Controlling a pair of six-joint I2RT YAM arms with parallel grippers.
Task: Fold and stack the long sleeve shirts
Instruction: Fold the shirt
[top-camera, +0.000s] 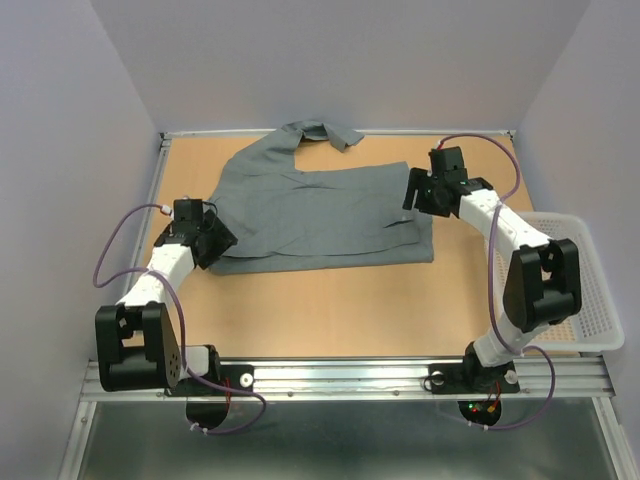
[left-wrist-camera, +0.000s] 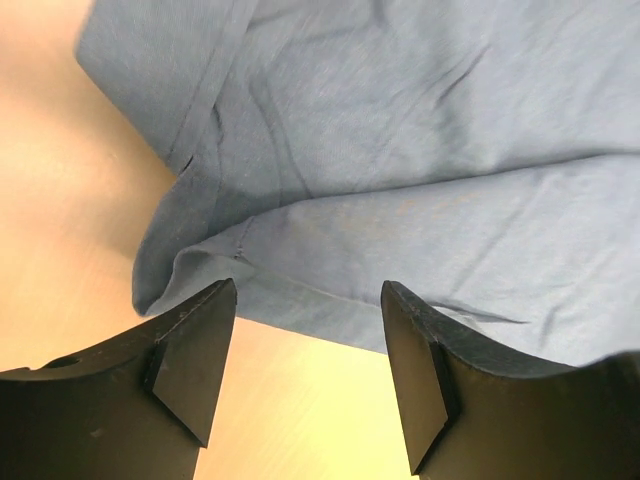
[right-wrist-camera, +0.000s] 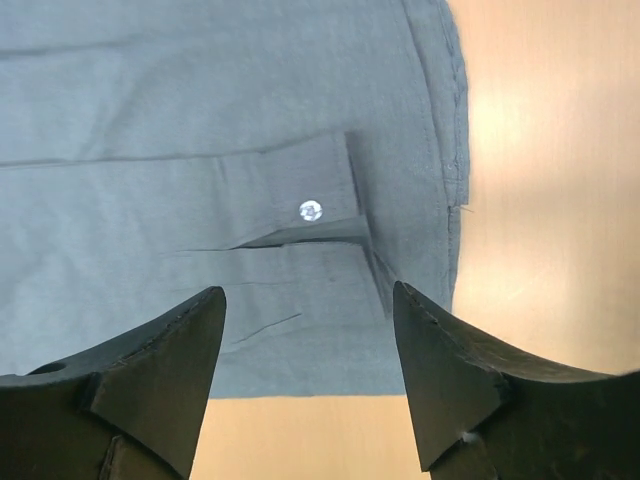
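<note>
The grey button-up shirt (top-camera: 320, 215) lies partly folded across the far half of the tabletop (top-camera: 330, 310), one sleeve toward the far edge. It looks light, limp and likely to slide or bunch, so hems and corners should give a better hold than the middle of a panel. The left gripper (top-camera: 218, 242) hovers spread and empty at the shirt's near-left corner, where the doubled edge should pinch well. The right gripper (top-camera: 415, 190), also spread and holding nothing, hangs over the right edge by the buttoned cuff (right-wrist-camera: 300, 185).

Medium-grey long sleeve shirt (top-camera: 320, 215), partly folded, flat across the far tabletop (top-camera: 330, 310), one sleeve rearmost.
</note>
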